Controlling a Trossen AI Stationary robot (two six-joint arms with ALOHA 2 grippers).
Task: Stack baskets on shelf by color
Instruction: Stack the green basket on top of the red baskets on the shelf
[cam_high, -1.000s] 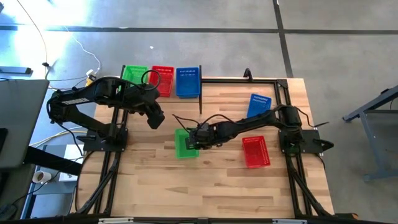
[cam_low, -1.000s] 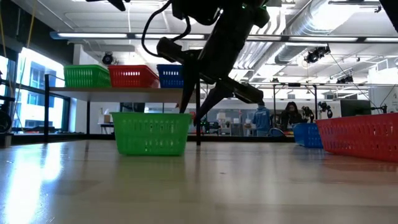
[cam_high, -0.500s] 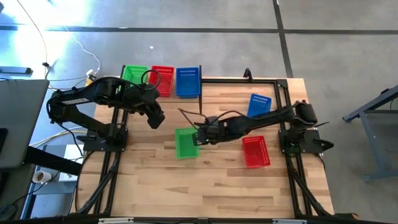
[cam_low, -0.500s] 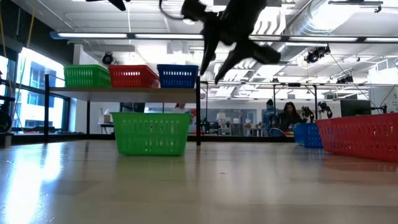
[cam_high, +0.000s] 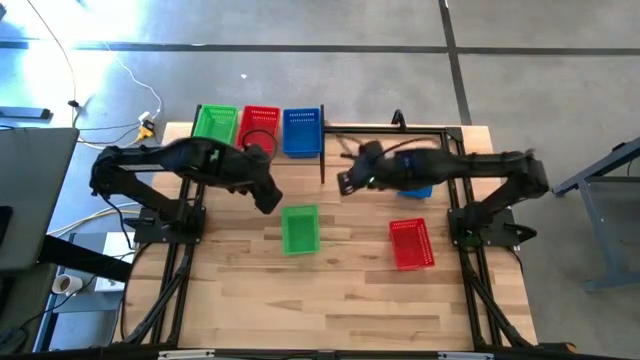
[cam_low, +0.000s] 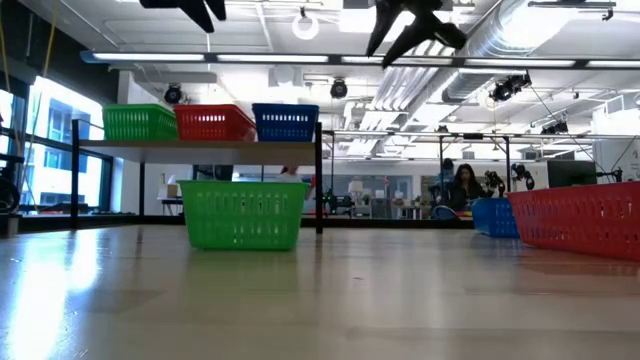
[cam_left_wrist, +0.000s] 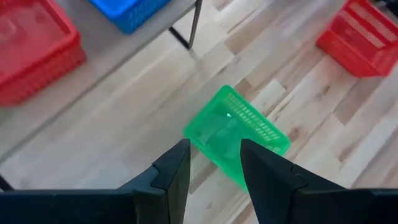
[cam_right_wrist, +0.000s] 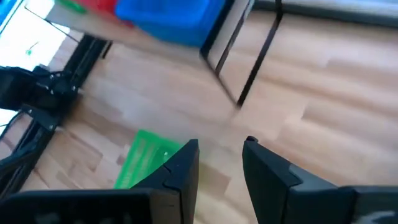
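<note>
Overhead, the right gripper (cam_high: 345, 183) has lifted off the green basket (cam_high: 300, 229) (left standing on the table) and retreated toward the shelf (cam_high: 262, 150). Wrist views: both grippers, left gripper (cam_left_wrist: 214, 163) included, are open and empty.

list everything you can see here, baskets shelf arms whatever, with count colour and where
baskets on the shelf: 3, green, red, blue, in a row
shelf: 1, light wood on black posts, far edge of the table
green basket on the table: 1, middle, upright
red basket on the table: 1, right side
blue basket on the table: 1, far right, partly under the right arm
table: 1, light wood planks
people: small figures in the room behind, low view
left claw: open, raised to the left of the green table basket
right claw: open, raised near the shelf's post
</note>
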